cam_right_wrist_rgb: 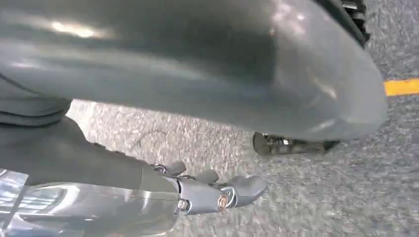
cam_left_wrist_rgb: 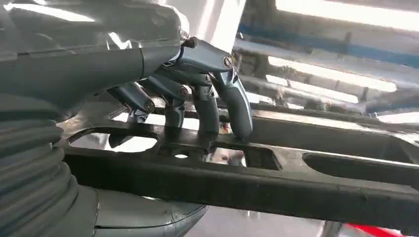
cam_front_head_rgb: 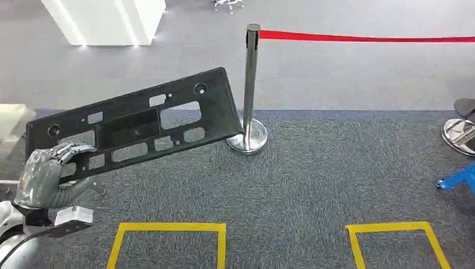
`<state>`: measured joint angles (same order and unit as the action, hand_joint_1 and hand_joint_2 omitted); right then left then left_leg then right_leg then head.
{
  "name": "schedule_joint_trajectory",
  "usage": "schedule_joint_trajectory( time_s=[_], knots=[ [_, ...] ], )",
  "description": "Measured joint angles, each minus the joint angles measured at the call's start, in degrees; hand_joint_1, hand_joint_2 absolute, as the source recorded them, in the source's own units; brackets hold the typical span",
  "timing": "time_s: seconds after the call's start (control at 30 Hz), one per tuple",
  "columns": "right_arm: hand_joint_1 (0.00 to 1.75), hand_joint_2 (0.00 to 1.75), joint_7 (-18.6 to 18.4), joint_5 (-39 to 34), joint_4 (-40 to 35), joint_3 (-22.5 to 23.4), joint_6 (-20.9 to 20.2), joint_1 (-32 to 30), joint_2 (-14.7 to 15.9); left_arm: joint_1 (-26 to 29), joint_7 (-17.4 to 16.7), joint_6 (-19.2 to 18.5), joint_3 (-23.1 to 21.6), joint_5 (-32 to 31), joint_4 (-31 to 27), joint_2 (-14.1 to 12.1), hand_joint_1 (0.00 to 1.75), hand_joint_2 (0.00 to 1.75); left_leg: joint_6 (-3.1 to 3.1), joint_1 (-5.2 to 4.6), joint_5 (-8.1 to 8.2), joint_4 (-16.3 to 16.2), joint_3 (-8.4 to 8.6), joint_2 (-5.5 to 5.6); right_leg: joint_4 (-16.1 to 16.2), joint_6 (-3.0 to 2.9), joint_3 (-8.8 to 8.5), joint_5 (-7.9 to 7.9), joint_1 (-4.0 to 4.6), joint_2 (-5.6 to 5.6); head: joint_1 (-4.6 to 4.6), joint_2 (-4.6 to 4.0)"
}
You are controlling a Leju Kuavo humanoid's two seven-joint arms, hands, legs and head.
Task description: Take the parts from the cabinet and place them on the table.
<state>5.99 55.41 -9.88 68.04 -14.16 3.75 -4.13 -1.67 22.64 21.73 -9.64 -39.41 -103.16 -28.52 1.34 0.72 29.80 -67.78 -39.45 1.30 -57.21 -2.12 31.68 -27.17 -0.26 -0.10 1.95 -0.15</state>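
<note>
Part [cam_front_head_rgb: 134,126], a long black slotted panel, is held at one end by the left hand [cam_front_head_rgb: 47,171], fingers [cam_left_wrist_rgb: 217,106] curled over its rail, above carpet; looks stiff, light, tip-prone (better gripped nearer mid-span); right hand [cam_right_wrist_rgb: 212,190] hangs empty, fingers extended.

No legible text, labels, brands, numbers or signs in any view. The black part [cam_front_head_rgb: 134,126] carries only cut-outs and holes, no markings that can be read. The red belt [cam_front_head_rgb: 364,38] and post [cam_front_head_rgb: 250,84] are unlettered. The yellow floor tape [cam_front_head_rgb: 168,235] forms plain outlines without characters.
</note>
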Motion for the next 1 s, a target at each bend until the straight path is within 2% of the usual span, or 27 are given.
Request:
schedule_joint_trajectory(
  time_s=[0.07, 0.1, 0.13, 0.17, 0.2, 0.23, 0.27, 0.3, 0.37, 0.4, 0.43, 0.47, 0.5, 0.53, 0.57, 0.6, 0.63, 0.7, 0.73, 0.77, 0.8, 0.83, 0.87, 0.9, 0.93, 0.97, 1.0],
  knots=[
    [0.0, 0.0, 0.0, 0.0, 0.0, 0.0, 0.0, -0.1, 0.0, 0.3, 0.1, 0.3, 0.0, 0.1, 0.0, 0.1, 1.75, 1.75, 0.38, 0.29, 2.81, -7.6, -3.63, -0.74, 0.0, -0.16, 0.0, -0.18, 0.24, -1.57, 0.0, 0.0],
    [0.0, 0.0, 0.0, 0.0, 0.0, 0.0, 0.0, -0.1, 0.0, 0.4, 0.1, 0.3, 0.0, 0.1, 0.0, 0.1, 1.75, 1.75, 0.5, 0.4, 2.36, -8.1, -3.84, -0.89, -0.1, -0.1, -0.01, -0.26, 0.27, -2.27, 0.0, 0.0],
    [0.0, 0.0, 0.0, 0.0, 0.0, 0.0, 0.0, -0.1, 0.0, 0.5, 0.2, 0.4, 0.0, 0.1, 0.0, 0.1, 1.75, 1.75, 0.58, 0.46, 0.66, -5.7, -2.62, -1.01, -0.1, 0.04, -0.06, -0.39, 0.3, -3.01, 0.0, 0.0],
    [0.0, 0.0, 0.0, 0.0, 0.0, 0.0, 0.0, 0.0, 0.0, 0.5, 0.2, 0.5, 0.0, 0.1, 0.0, 0.1, 1.75, 1.75, 0.56, 0.48, -1.74, -1.1, -0.1, -1.36, -0.2, 0.2, -0.19, -0.58, 0.29, -3.74, 0.0, 0.0],
    [0.0, 0.0, 0.0, 0.0, 0.0, 0.0, -0.1, 0.0, 0.0, 0.5, 0.2, 0.6, 0.1, 0.1, 0.0, 0.1, 1.75, 1.75, 0.44, 0.46, -4.11, 4.5, 3.13, -2.49, -0.4, 0.38, -0.41, -0.84, 0.28, -4.4, 0.0, 0.0],
    [0.0, 0.0, 0.0, 0.0, 0.0, 0.0, -0.2, 0.0, 0.0, 0.5, 0.3, 0.8, 0.2, 0.1, -0.1, 0.1, 1.75, 1.75, 0.27, 0.24, -4.52, 8.7, 5.32, -5.41, -0.5, 0.66, -0.63, -1.11, 0.48, -4.94, 0.0, 0.0],
    [0.0, 0.0, 0.1, 0.0, 0.0, 0.0, -0.2, 0.0, 0.0, 0.5, 0.3, 0.9, 0.3, 0.0, -0.2, 0.1, 1.75, 1.75, -0.33, -0.34, -4.31, 9.1, 5.66, -5.44, -0.9, 1.08, -0.61, -1.42, 0.95, -5.45, -0.02, 0.0],
    [0.0, 0.0, 0.2, 0.0, 0.0, 0.0, -0.3, 0.0, 0.0, 0.7, 0.4, 1.2, 0.5, -0.2, -0.5, 0.1, 1.75, 1.75, -0.82, -0.33, -4.43, 9.0, 5.42, -4.66, -0.8, 1.23, -0.66, -1.46, 0.91, -5.96, 0.0, 0.0],
    [0.0, 0.0, 0.3, 0.0, 0.0, 0.0, -0.2, 0.0, 0.0, 2.0, 0.6, 1.3, 0.8, -1.5, -1.4, 0.1, 1.75, 1.75, -1.24, -0.56, -4.4, 9.0, 5.22, -3.33, -0.6, 1.62, -1.0, -1.58, 0.75, -7.05, 0.0, 0.0],
    [0.0, 0.0, 0.3, 0.0, 0.0, 0.0, -0.2, 0.1, 0.0, 2.8, 0.5, 1.3, 0.9, -2.3, -2.2, 0.1, 1.75, 1.75, -1.79, -0.16, -4.69, 9.6, 5.57, -2.61, -0.8, 2.18, -1.15, -1.99, 0.73, -7.19, 0.0, 0.0],
    [0.0, 0.0, 0.2, 0.0, 0.0, 0.0, -0.2, 0.0, 0.0, 3.4, 0.5, 1.3, 0.9, -2.7, -2.8, 0.1, 1.75, 1.75, -2.01, -0.04, -4.85, 9.8, 5.67, -2.27, -1.7, 2.54, -1.09, -2.71, 0.29, -4.72, -0.02, 0.0],
    [0.0, 0.0, 0.2, 0.0, 0.0, 0.0, -0.2, -0.3, 0.0, 3.4, 0.3, 1.3, 0.8, -3.0, -3.1, 0.1, 1.75, 1.75, -2.42, -0.04, -5.0, 9.9, 5.6, -1.67, -4.5, 2.63, 0.42, -4.72, 0.14, -2.17, -0.02, 0.0],
    [0.0, 0.0, 0.2, 0.0, 0.0, 0.0, -0.3, -0.4, 0.0, 3.4, 0.3, 1.3, 0.8, -3.2, -3.5, 0.2, 1.75, 1.75, -2.61, -0.06, -5.01, 9.8, 5.46, -1.16, -8.8, 2.62, 2.57, -7.05, 0.1, -0.97, 0.0, 0.0],
    [0.0, 0.0, 0.2, 0.0, 0.0, 0.0, -0.3, -0.6, 0.0, 3.6, 0.2, 1.3, 0.8, -3.2, -3.7, 0.3, 1.75, 1.75, -2.68, -0.12, -5.05, 9.8, 5.38, -0.48, -13.5, 2.65, 4.99, -9.07, 0.05, -0.45, -0.02, 0.0],
    [0.0, 0.0, 0.2, 0.0, 0.0, 0.0, -0.3, -0.8, 0.0, 3.8, 0.2, 1.3, 0.8, -3.2, -3.9, 0.3, 1.75, 1.75, -2.69, -0.18, -5.06, 9.8, 5.34, 0.23, -17.4, 2.67, 7.13, -10.18, 0.04, -0.3, 0.0, 0.0],
    [0.0, 0.0, 0.2, 0.0, 0.0, 0.0, -0.2, -0.9, 0.0, 4.2, 0.2, 1.3, 0.8, -3.3, -4.0, 0.3, 1.75, 1.75, -2.69, -0.19, -5.06, 9.7, 5.34, 0.95, -18.8, 2.65, 8.1, -9.81, 0.04, -0.25, 0.0, 0.0],
    [0.0, 0.0, 0.2, 0.0, 0.0, 0.0, -0.2, -1.0, 0.0, 4.4, 0.2, 1.3, 0.8, -3.3, -4.1, 0.4, 1.75, 1.75, -2.68, -0.18, -5.05, 9.7, 5.35, 1.65, -17.6, 2.58, 7.84, -8.26, 0.04, -0.21, -0.02, 0.0],
    [0.0, 0.0, 0.1, 0.0, 0.0, 0.0, -0.2, -1.0, 0.0, 4.6, 0.1, 1.3, 0.8, -3.4, -4.4, 0.5, 1.75, 1.75, -2.58, -0.11, -5.01, 9.5, 5.37, 3.31, -8.4, 2.24, 3.88, -2.41, -0.15, 0.81, -0.02, 0.0],
    [0.0, 0.0, 0.1, 0.0, 0.0, 0.0, -0.2, -1.1, 0.1, 4.6, 0.1, 1.3, 0.8, -3.3, -4.5, 0.5, 1.75, 1.75, -2.4, -0.06, -4.97, 9.4, 5.32, 3.95, -3.6, 2.08, 1.66, -0.29, -0.34, 3.33, -0.02, 0.0],
    [0.0, 0.0, 0.1, 0.0, 0.0, 0.0, -0.2, -1.1, 0.1, 4.5, 0.0, 1.3, 0.8, -3.4, -4.7, 0.5, 1.75, 1.75, -2.0, -0.47, -4.87, 9.0, 5.05, 4.55, -1.8, 2.18, 1.1, -0.81, -0.42, 5.04, 0.0, 0.0],
    [0.0, 0.0, 0.1, 0.0, 0.0, 0.0, -0.2, -1.0, 0.1, 4.7, 0.0, 1.3, 0.8, -3.4, -4.8, 0.6, 1.75, 1.75, -1.67, -0.35, -4.99, 9.1, 4.94, 5.2, -1.8, 2.2, 1.15, -0.58, -0.42, 4.04, 0.0, 0.0],
    [0.0, 0.0, 0.1, 0.0, 0.0, 0.0, -0.2, -1.0, 0.1, 4.7, 0.0, 1.3, 0.8, -3.4, -4.9, 0.5, 1.75, 1.75, -1.37, -0.15, -5.09, 9.2, 4.83, 5.59, -1.9, 2.07, 1.11, -0.65, -0.27, 3.58, 0.0, 0.0],
    [0.0, 0.0, 0.1, 0.0, 0.0, 0.0, -0.2, -0.9, 0.1, 4.7, 0.0, 1.3, 0.8, -3.4, -4.9, 0.6, 1.75, 1.75, -0.9, -0.07, -5.26, 9.4, 4.79, 6.36, -1.9, 1.75, 0.99, -0.64, 0.02, 2.9, 0.0, 0.0],
    [0.0, 0.0, 0.1, 0.0, 0.0, 0.0, -0.2, -0.9, 0.1, 4.8, 0.0, 1.3, 0.8, -3.4, -4.9, 0.5, 1.75, 1.75, -0.46, -0.01, -5.36, 9.5, 4.43, 7.0, -1.4, 1.21, 0.8, -0.32, -0.23, 2.17, 0.0, 0.0],
    [0.0, 0.0, 0.1, 0.0, 0.0, 0.0, -0.2, -0.8, 0.0, 5.1, 0.0, 1.4, 0.9, -3.4, -4.9, 0.6, 1.75, 1.75, -0.5, 0.1, -4.89, 8.7, 4.4, 5.58, -0.8, 0.75, 0.62, 0.0, -0.43, 1.25, 0.0, 0.0],
    [0.0, 0.0, 0.1, 0.0, 0.0, 0.0, -0.3, -0.9, 0.0, 5.2, -0.1, 1.4, 0.9, -3.5, -5.2, 0.5, 1.75, 1.75, -0.34, -0.25, -3.25, 6.6, 3.43, 2.12, -0.6, 0.47, 0.48, 0.01, -0.34, 0.78, 0.0, 0.0],
    [0.0, 0.0, 0.1, 0.0, 0.0, 0.0, -0.3, -1.1, 0.0, 5.2, -0.2, 1.6, 0.9, -3.8, -5.5, 0.6, 1.75, 1.75, -0.17, -0.18, -0.84, 2.7, 1.65, 0.56, -0.6, 0.25, 0.49, -0.04, -0.22, -0.03, 0.0, 0.0]
  ],
)
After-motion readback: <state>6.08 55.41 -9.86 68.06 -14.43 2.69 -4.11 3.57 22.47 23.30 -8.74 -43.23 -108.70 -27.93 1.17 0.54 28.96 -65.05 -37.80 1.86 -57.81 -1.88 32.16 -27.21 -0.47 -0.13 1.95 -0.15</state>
